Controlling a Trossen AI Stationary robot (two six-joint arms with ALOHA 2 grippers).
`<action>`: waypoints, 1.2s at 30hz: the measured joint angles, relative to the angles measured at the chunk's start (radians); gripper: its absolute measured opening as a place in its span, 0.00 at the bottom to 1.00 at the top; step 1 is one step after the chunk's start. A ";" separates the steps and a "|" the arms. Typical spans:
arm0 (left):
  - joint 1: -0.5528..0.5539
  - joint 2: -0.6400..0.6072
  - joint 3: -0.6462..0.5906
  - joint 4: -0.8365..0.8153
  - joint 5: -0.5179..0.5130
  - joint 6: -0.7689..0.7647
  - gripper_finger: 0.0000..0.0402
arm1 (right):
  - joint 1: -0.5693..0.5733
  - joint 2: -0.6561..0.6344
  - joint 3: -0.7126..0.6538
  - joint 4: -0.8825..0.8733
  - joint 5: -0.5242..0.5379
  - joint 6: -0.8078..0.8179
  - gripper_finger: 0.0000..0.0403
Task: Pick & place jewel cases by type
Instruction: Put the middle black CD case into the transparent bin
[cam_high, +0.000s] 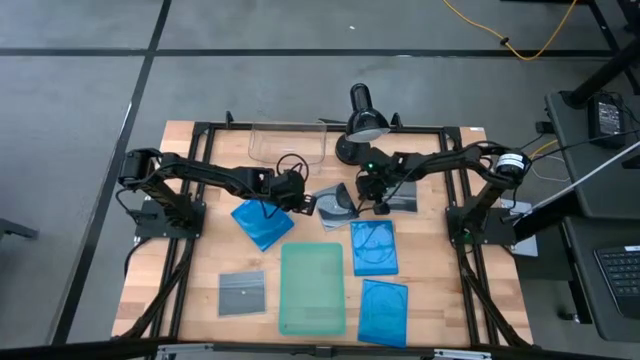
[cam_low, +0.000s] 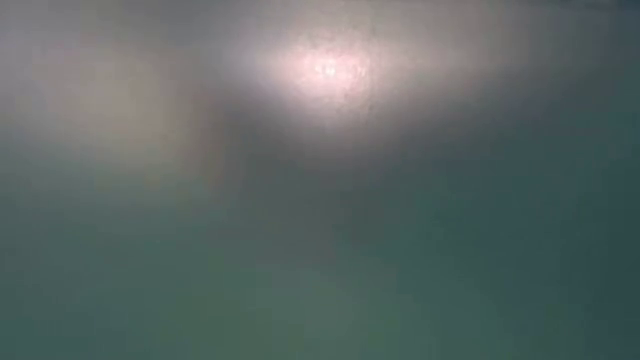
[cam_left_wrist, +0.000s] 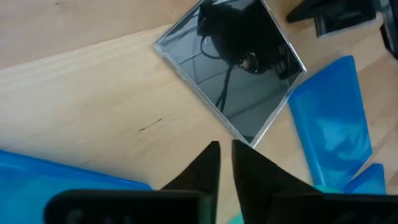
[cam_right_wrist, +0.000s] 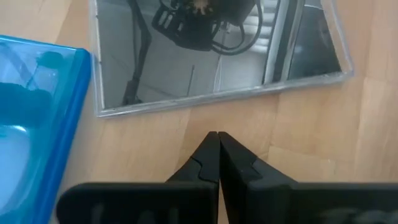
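The wooden surface (cam_high: 200, 270) stands on a grey floor (cam_high: 80, 90), carrying a pale-green tray (cam_high: 313, 288) and a black lamp (cam_high: 364, 112) at its far edge. Both arms reach toward the middle. The left pincer (cam_left_wrist: 225, 152), fingers a slit apart and empty, hovers beside a dark case (cam_left_wrist: 231, 68), with blue cases (cam_left_wrist: 333, 121) close by. The right pincer (cam_right_wrist: 217, 146), closed and empty, hangs just short of the same dark case.

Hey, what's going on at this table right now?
Two robot arms are sorting disc cases on a wooden table. The left gripper hangs empty, jaws slightly apart, between a blue case and a grey case in the middle. The right gripper, jaws shut and empty, is just past that grey case. Two more blue cases lie right of a pale-green tray, and another grey case lies to its left.
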 joint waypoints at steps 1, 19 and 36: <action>0.000 0.000 0.000 0.000 -0.005 -0.009 0.13 | 0.003 0.005 0.000 0.001 0.000 -0.002 0.01; -0.011 0.129 -0.001 0.185 0.011 -0.177 0.46 | 0.016 0.049 0.033 0.019 -0.033 -0.026 0.01; -0.033 0.267 -0.001 0.385 0.032 -0.320 0.46 | 0.020 0.049 0.043 0.002 -0.029 -0.046 0.01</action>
